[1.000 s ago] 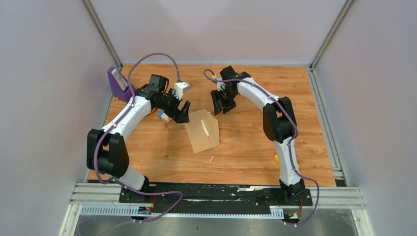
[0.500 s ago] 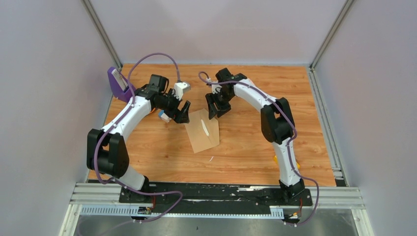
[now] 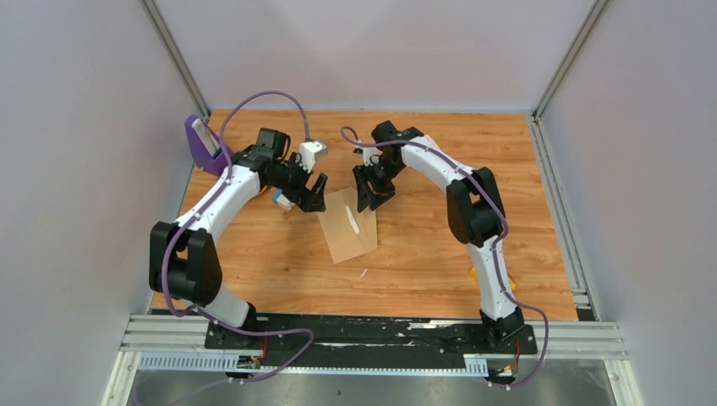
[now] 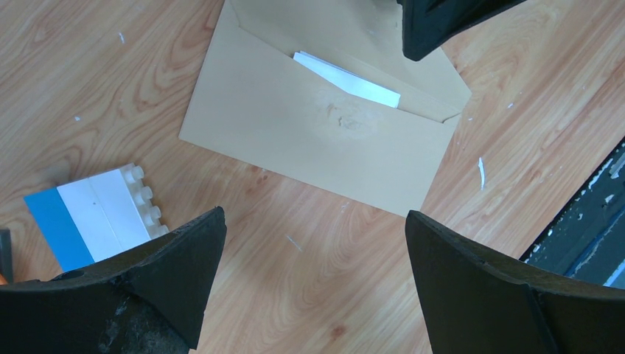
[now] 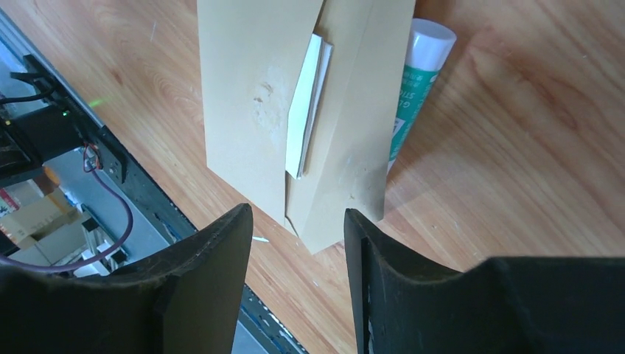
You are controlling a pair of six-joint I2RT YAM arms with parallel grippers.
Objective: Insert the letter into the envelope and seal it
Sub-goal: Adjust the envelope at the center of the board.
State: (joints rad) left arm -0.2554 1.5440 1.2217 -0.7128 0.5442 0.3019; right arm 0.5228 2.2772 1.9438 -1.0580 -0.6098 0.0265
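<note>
Across the table [image 3: 550, 254], the right gripper [image 3: 369, 194] has swung in from the far side and now hovers over the open flap of the envelope [image 3: 342, 237], jaws half apart and empty. The left gripper [image 3: 311, 196] hangs released beside it. The envelope lies flat near the table's middle holding the letter [image 4: 346, 77], a white strip showing at its mouth, so sealing is likely what remains; a glue stick [image 5: 413, 81] lies against the flap.

Robot lab: grey-panelled enclosure [image 3: 76, 127], aluminium rails [image 3: 583, 342].
</note>
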